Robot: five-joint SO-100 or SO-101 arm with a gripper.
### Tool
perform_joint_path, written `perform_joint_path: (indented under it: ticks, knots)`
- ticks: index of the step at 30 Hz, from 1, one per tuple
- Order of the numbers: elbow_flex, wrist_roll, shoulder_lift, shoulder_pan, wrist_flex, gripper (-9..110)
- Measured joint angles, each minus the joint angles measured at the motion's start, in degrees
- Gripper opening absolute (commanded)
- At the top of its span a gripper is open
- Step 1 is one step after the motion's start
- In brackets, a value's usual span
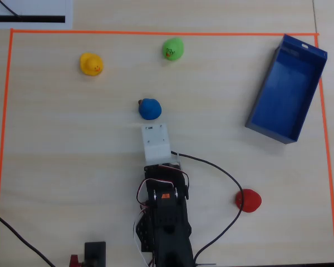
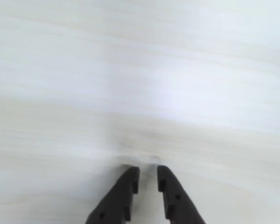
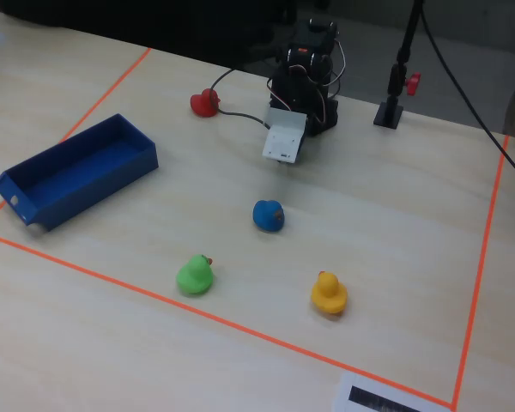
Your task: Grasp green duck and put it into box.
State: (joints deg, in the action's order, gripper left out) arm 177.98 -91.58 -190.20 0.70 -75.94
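The green duck (image 1: 172,49) stands on the wooden table near the far tape line; in the fixed view it (image 3: 194,275) is at the front. The deep-blue box (image 1: 289,92) lies open and empty at the right of the overhead view, and at the left of the fixed view (image 3: 73,167). My arm is folded back, its white wrist mount (image 1: 156,142) just short of the blue duck. In the wrist view my gripper (image 2: 148,171) has its dark jaws almost together over bare table, holding nothing. The green duck and the box are out of the wrist view.
A blue duck (image 1: 150,108) sits just ahead of the wrist mount. A yellow duck (image 1: 91,64) is at the far left and a red duck (image 1: 248,200) to the right of the arm's base. Orange tape (image 1: 156,33) frames the work area. A black cable (image 1: 228,178) loops beside the arm.
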Motion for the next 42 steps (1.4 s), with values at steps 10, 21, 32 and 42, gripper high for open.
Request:
perform_joint_path:
  ticks: [10, 21, 32, 42]
  knots:
    - [0.00, 0.00, 0.00, 0.00, 0.00, 2]
    - [0.00, 0.00, 0.00, 0.00, 0.00, 4]
    - [0.00, 0.00, 0.00, 0.00, 0.00, 0]
    - [-0.62, -0.35, 7.38, -2.29, 7.12, 0]
